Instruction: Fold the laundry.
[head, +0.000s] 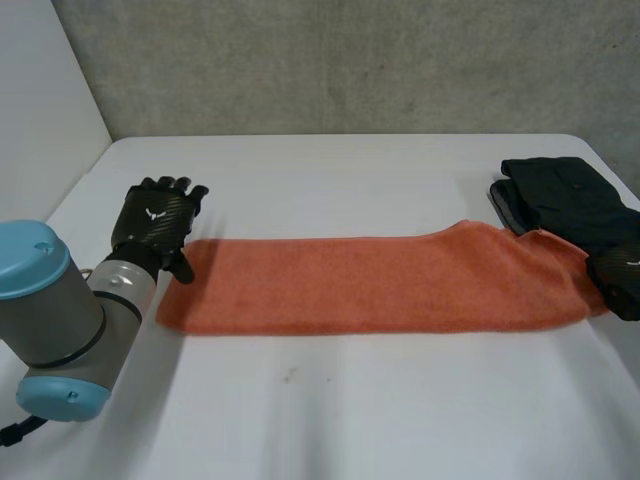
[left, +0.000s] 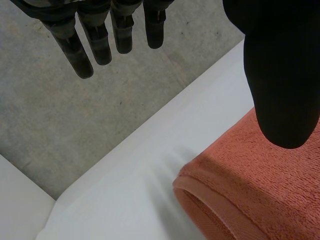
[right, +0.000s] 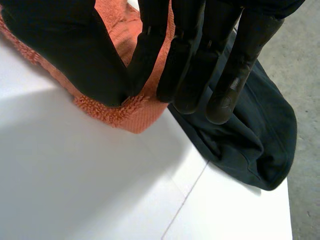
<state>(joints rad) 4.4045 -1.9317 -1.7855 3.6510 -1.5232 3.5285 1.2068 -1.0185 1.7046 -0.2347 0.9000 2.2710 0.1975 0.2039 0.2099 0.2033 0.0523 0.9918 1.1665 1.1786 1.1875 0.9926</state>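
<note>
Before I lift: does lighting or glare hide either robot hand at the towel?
Head view: no glare, the right robot hand blends into the dark garment. Right wrist view: its pinch on the orange towel corner shows plainly. Left wrist view: left robot hand open at the towel's end.

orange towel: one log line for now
long orange terry towel laid out | left hand open at left end | right hand pinches right-end corner
</note>
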